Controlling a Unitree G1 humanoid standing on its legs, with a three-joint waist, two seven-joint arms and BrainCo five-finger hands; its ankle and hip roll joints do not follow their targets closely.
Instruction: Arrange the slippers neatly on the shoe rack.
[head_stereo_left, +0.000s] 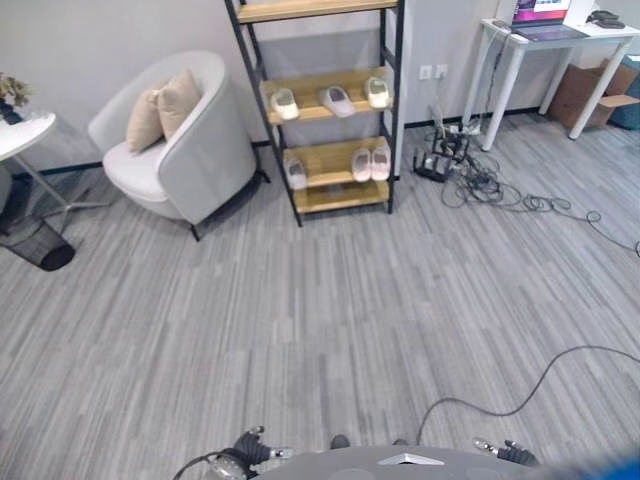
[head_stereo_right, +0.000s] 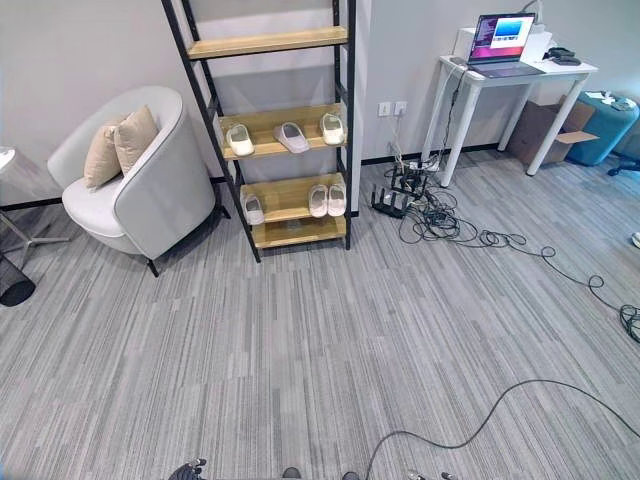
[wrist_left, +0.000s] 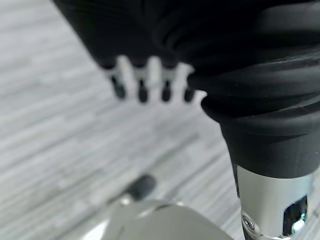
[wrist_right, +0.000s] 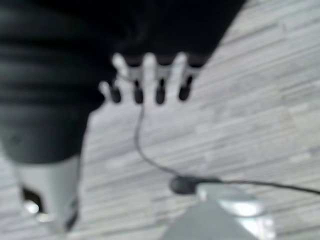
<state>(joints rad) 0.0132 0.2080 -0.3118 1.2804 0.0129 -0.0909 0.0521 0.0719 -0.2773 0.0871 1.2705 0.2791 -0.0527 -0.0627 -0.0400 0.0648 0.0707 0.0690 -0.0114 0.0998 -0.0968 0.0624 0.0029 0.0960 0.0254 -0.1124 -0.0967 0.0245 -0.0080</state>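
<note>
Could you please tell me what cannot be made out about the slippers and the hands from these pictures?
- Slippers on the rack: apart from the two side by side, hard to match into pairs.
- Top shelf: cut off by the left eye view's edge.
- Left hand: palm hidden behind its cover.
- Right hand: blurred; fingers look straight, holding nothing.

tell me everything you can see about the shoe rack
The shoe rack is a tall open frame of thin black metal posts with light wooden shelves, standing upright on the grey floor against the wall, just beside the pale armchair. Four shelves show, and the top one visible looks bare. The second shelf carries three pale slippers spread apart. The third shelf holds one slipper at its armchair end and a pair side by side nearer the other end. The frame's top is cut off by the picture edge.
</note>
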